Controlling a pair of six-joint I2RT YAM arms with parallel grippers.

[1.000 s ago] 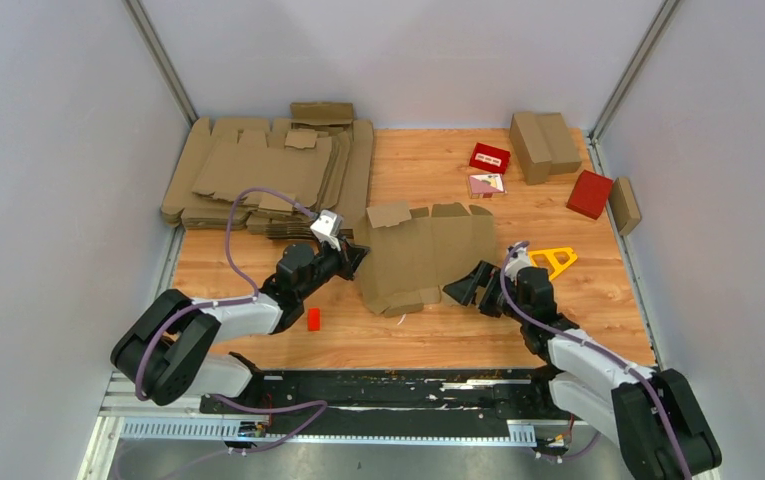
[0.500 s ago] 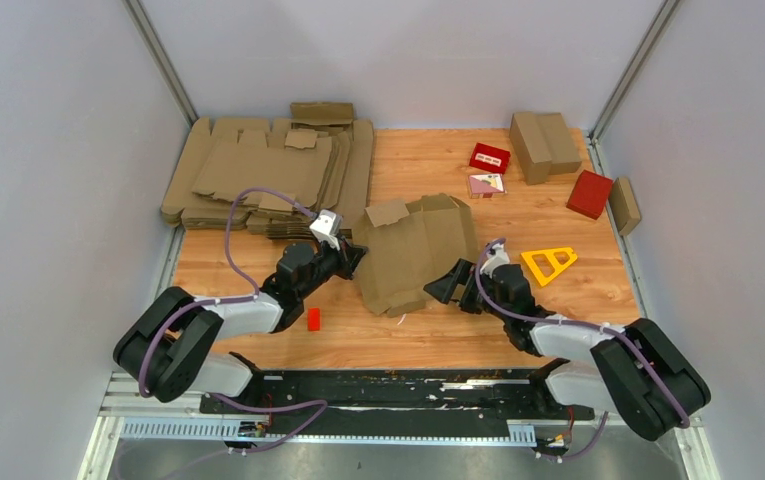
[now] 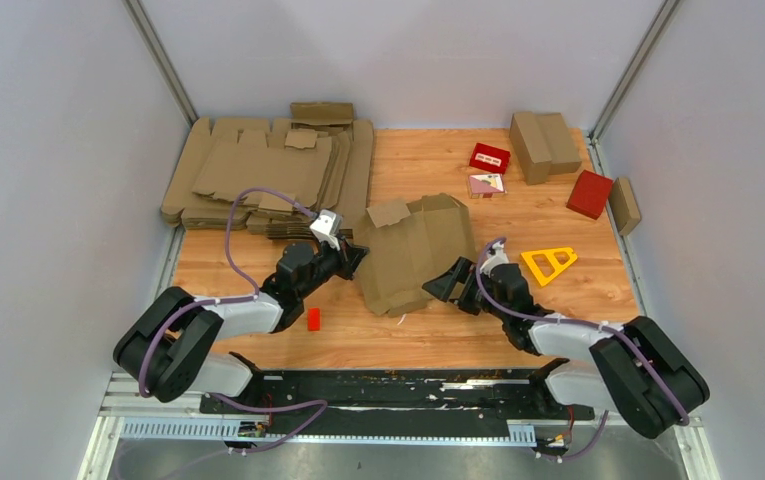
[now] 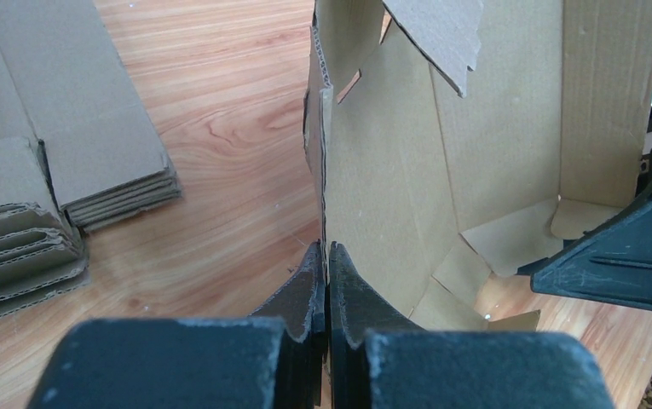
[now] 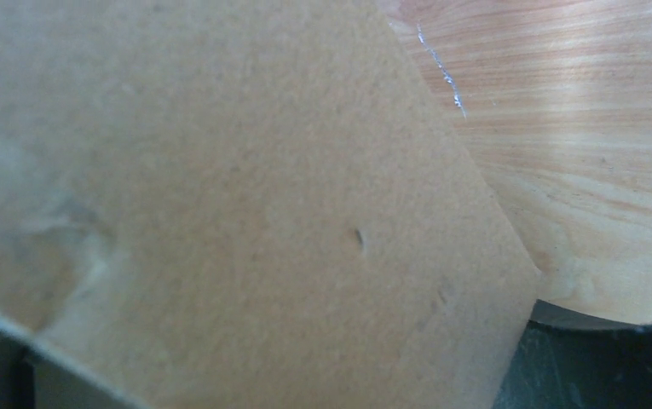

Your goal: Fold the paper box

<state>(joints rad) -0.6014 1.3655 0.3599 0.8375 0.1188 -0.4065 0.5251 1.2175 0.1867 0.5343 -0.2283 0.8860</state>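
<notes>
The paper box (image 3: 413,250) is a brown cardboard blank in the middle of the table, its right panels bent upward. My left gripper (image 3: 358,256) is shut on the blank's left edge. In the left wrist view the jaws (image 4: 326,256) pinch the corrugated edge and the blank (image 4: 441,153) rises ahead of them. My right gripper (image 3: 449,281) is open, its spread fingers against the blank's raised right side. In the right wrist view the cardboard (image 5: 245,213) fills most of the picture and hides part of the fingers.
A pile of flat cardboard blanks (image 3: 268,170) lies at the back left. Folded brown boxes (image 3: 543,143) and red boxes (image 3: 590,193) sit at the back right. A yellow triangular frame (image 3: 548,262) lies just right of my right gripper. A small red block (image 3: 313,319) lies near the left arm.
My right gripper has moved left and pushed the blank's right panels up, so the blank looks narrower from above. The left gripper has kept its hold in place.
</notes>
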